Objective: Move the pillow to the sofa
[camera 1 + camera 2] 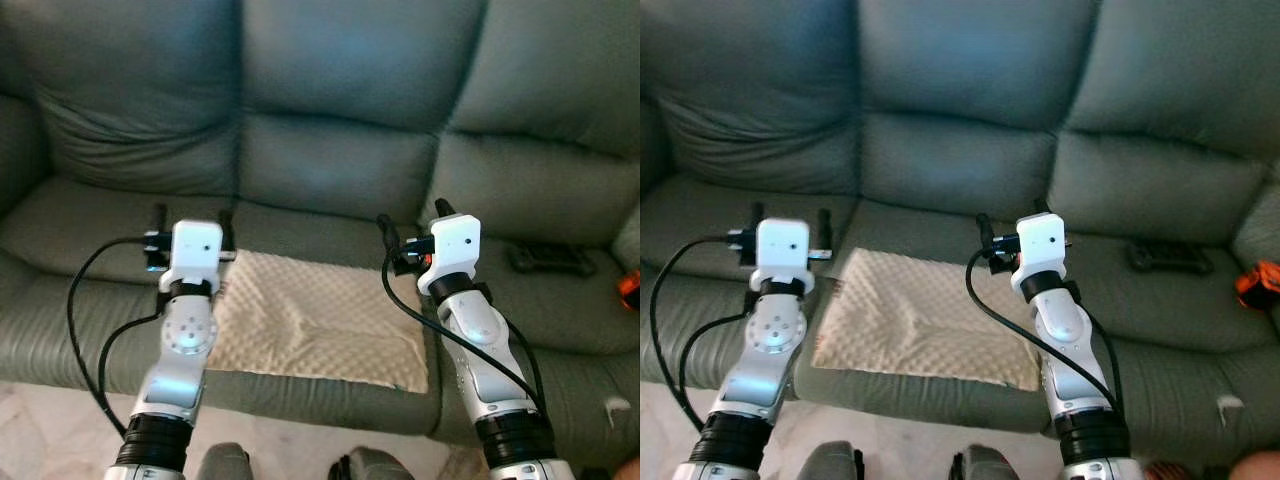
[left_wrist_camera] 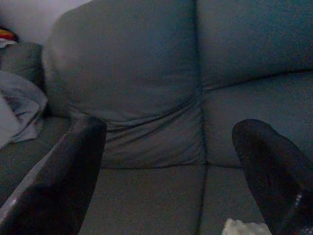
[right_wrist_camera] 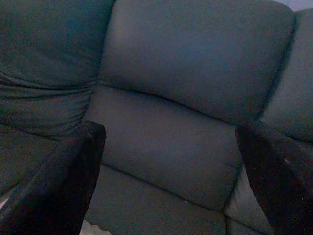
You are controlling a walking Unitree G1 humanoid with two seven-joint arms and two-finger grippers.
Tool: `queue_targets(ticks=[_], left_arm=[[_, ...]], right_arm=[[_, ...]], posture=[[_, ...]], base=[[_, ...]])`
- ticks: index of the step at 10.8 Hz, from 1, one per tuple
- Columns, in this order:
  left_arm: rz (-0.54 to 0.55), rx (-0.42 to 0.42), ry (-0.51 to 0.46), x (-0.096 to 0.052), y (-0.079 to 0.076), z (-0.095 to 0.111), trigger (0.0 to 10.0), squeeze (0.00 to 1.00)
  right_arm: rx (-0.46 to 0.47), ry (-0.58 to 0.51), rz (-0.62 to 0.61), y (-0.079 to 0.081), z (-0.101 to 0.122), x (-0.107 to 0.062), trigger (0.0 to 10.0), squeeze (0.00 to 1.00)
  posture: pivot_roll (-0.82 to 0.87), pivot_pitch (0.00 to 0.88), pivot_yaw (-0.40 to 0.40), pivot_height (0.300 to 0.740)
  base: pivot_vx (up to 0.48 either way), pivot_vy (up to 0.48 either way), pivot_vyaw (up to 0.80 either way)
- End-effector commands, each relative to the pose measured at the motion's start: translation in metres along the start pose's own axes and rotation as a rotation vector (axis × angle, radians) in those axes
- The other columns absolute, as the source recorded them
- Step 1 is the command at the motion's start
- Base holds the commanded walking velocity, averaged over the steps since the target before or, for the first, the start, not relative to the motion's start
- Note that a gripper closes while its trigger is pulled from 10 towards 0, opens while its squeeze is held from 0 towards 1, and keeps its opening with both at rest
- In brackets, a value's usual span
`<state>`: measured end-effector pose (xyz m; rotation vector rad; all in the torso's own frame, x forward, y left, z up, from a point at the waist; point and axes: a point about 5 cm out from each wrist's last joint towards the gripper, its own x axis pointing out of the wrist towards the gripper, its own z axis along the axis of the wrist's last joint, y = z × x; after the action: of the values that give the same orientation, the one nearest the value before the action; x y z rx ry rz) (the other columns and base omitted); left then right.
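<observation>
cream bumpy pillow [image 1: 315, 320] lying flat on the grey-green sofa [image 1: 330, 160] middle seat, left gripper [image 1: 190, 222] over the pillow's left edge, fingers spread wide and empty, right gripper [image 1: 412, 232] over its right edge, also wide open, dark remote [image 1: 550, 260] further right of the pillow

Grey sofa [image 1: 330, 170]: cream pillow [image 1: 320, 320], black remote [image 1: 550, 259] on seat.

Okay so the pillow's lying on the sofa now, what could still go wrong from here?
The pillow lies at the front edge of the sofa seat; it might slide off. The open left gripper and right gripper flank it closely, so pulling back could snag and drag it.
</observation>
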<state>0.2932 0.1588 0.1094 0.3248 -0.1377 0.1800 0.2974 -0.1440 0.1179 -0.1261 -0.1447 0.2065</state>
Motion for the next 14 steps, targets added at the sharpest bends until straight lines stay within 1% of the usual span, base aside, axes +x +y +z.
queue_targets(ticks=[1,2,4,7,14], left_arm=[[-0.006,0.002,0.006,-0.0004,-0.0038,-0.0015,10.0,0.00],[-0.023,-0.018,0.022,-0.0001,-0.0086,-0.0022,10.0,0.00],[-0.045,-0.050,0.021,0.0001,-0.0116,-0.0006,10.0,0.00],[-0.057,-0.063,0.029,0.0012,-0.0132,-0.0009,10.0,0.00],[-0.054,-0.060,0.033,0.0029,-0.0126,-0.0006,10.0,0.00]], right_arm=[[0.013,0.031,-0.023,-0.0051,-0.0057,-0.0012,10.0,0.00],[0.015,0.035,-0.026,-0.0049,-0.0068,-0.0006,10.0,0.00],[0.017,0.034,-0.028,-0.0049,-0.0065,-0.0002,10.0,0.00],[0.020,0.030,-0.035,-0.0034,-0.0070,-0.0019,10.0,0.00],[0.030,0.026,-0.020,0.0010,-0.0069,-0.0009,10.0,0.00]], posture=[[-0.03,0.035,-0.053,0.740],[-0.04,0.035,-0.050,0.740],[-0.04,0.040,-0.049,0.740],[-0.04,0.040,-0.043,0.740],[-0.04,0.042,-0.039,0.740]], base=[[0.000,0.000,0.00],[0.000,0.000,0.00],[0.000,0.000,0.00],[-0.330,0.000,0.00],[-0.354,0.000,0.00]])
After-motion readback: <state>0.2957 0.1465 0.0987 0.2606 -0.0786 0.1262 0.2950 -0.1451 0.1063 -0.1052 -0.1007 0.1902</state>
